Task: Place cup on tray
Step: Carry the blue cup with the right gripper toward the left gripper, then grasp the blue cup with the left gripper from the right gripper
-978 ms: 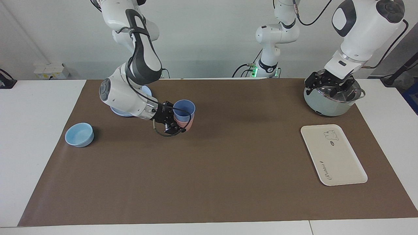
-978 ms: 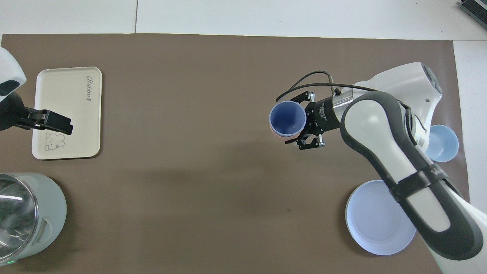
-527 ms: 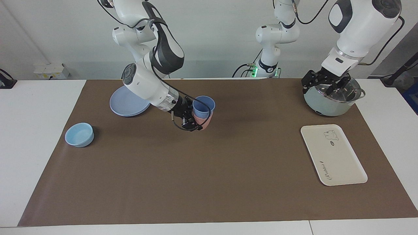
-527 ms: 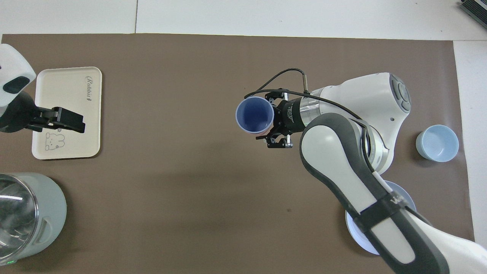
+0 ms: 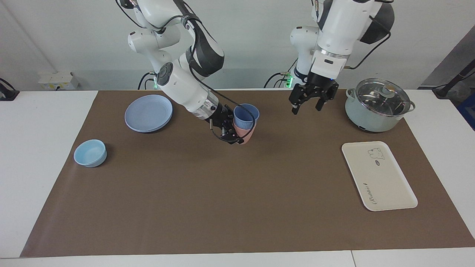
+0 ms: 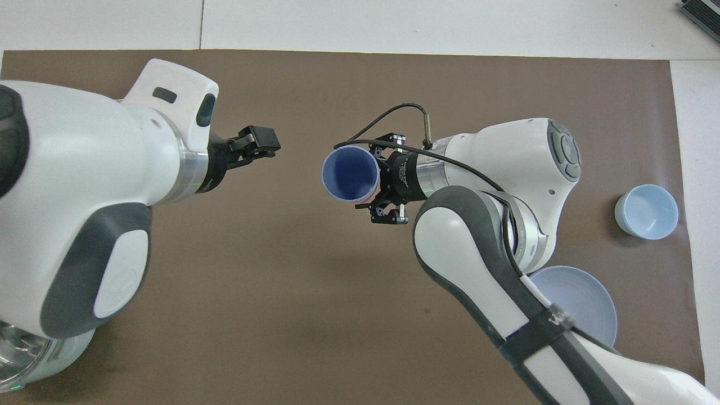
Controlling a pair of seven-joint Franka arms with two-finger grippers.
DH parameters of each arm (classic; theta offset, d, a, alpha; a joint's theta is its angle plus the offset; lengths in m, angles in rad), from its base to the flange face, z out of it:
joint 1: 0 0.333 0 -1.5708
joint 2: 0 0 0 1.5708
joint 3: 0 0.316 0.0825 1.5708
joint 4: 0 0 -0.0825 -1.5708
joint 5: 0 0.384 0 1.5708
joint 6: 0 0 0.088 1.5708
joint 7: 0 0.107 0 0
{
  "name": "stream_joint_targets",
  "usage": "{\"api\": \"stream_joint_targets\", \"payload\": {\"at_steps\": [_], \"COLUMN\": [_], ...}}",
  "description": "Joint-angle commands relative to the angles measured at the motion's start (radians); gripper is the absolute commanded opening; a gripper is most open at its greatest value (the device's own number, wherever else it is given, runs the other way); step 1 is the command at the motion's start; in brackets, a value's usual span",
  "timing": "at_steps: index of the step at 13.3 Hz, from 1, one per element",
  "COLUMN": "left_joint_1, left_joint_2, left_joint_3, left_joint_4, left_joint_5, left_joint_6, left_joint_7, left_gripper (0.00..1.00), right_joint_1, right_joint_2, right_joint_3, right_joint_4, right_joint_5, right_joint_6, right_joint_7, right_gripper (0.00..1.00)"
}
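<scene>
The periwinkle-blue cup sits nested in a salmon-pink cup. My right gripper is shut on this stack and holds it tilted, high above the middle of the brown mat; the overhead view shows the blue cup's mouth. My left gripper is open and empty, up in the air over the mat between the stack and the pot; it also shows in the overhead view. The cream-white tray lies flat toward the left arm's end and is hidden under the left arm in the overhead view.
A grey-green pot with a glass lid stands nearer to the robots than the tray. A round blue plate and a shallow light-blue bowl lie toward the right arm's end.
My right gripper has carried the cup stack toward the left arm's end. My left gripper has left the air near the tray and swung toward the middle of the table.
</scene>
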Motion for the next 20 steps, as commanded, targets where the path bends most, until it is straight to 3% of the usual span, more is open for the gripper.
{"api": "stream_joint_targets", "payload": {"at_steps": [1,3,8,9,10,11,12,20], "left_joint_1": [-0.084,-0.113,-0.173,-0.177,-0.178,-0.18,-0.186,-0.183], "left_joint_2": [-0.006,0.008,0.089,0.099,0.111,0.112,0.114,0.151], "left_joint_3": [0.021,0.021,0.023,0.023,0.023,0.021,0.021,0.027], "left_joint_4": [-0.029,-0.026,-0.005,-0.005,0.001,0.004,0.004,0.156], "left_joint_5": [-0.012,-0.012,0.002,0.005,0.007,0.008,0.01,0.028], "left_joint_6": [0.065,0.09,0.165,0.175,0.183,0.186,0.188,0.007], "left_joint_7": [-0.07,-0.098,-0.139,-0.139,-0.147,-0.157,-0.159,-0.161], "left_gripper": [1.0,0.96,0.66,0.56,0.4,0.15,0.0,0.0], "right_joint_1": [0.001,0.0,-0.008,-0.008,-0.009,-0.009,-0.009,-0.009], "right_joint_2": [-0.017,-0.017,-0.017,-0.017,-0.017,-0.017,-0.017,-0.021], "right_joint_3": [-0.003,-0.003,-0.004,-0.004,-0.004,-0.004,-0.004,-0.007], "right_joint_4": [-0.01,-0.01,-0.016,-0.016,-0.016,-0.018,-0.019,-0.022], "right_joint_5": [0.025,0.025,0.024,0.025,0.024,0.025,0.024,0.024], "right_joint_6": [0.013,0.013,0.015,0.015,0.015,0.016,0.021,0.022], "right_joint_7": [0.007,0.004,0.0,-0.002,-0.002,-0.002,-0.002,-0.005], "right_gripper": [0.0,0.0,0.0,0.0,0.0,0.0,0.0,0.0]}}
